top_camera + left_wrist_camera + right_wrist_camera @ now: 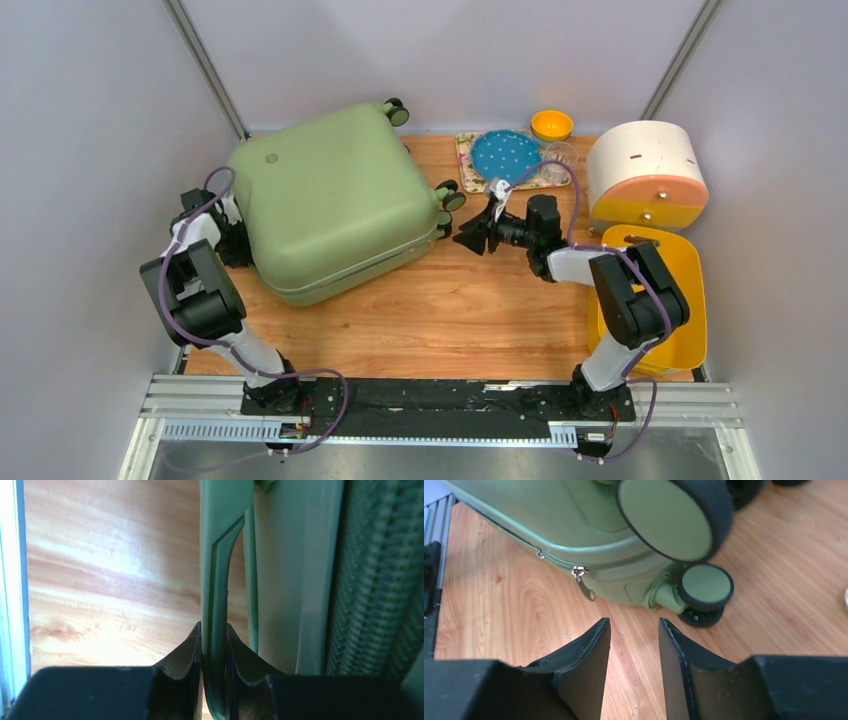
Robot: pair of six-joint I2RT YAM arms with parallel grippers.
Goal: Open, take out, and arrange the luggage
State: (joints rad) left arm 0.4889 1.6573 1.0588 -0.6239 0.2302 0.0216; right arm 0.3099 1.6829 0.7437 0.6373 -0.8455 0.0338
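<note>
1. Top external view: the luggage lies flat and zipped shut at the back left of the table, with its wheeled end toward the middle. The left arm reaches in to the case's left side. The right gripper hovers just beside the wheels without touching them. The step in hand appears to be opening, since nothing is out yet. Bare wood lies in front of the case and between the arms. The walls stand close at its left and back, and a yellow tray, a round drawer box and a blue plate fill the right side.

2. Left wrist view: the left gripper is nearly closed and pinches the green side handle, with one of its fingers pressed on each face. The zip tape runs just to the right. This grip probably steadies the case.

3. Right wrist view: the right gripper's fingers stand moderately apart and hold nothing. The zipper pull hangs at the seam, ahead of the gap and a little to its left. A wheel sits near on the right. The next move likely calls for easing forward and left, then closing on that small metal tab. The wheel crowds the right finger, while the open board on the left leaves room to draw the tab along the seam.
</note>
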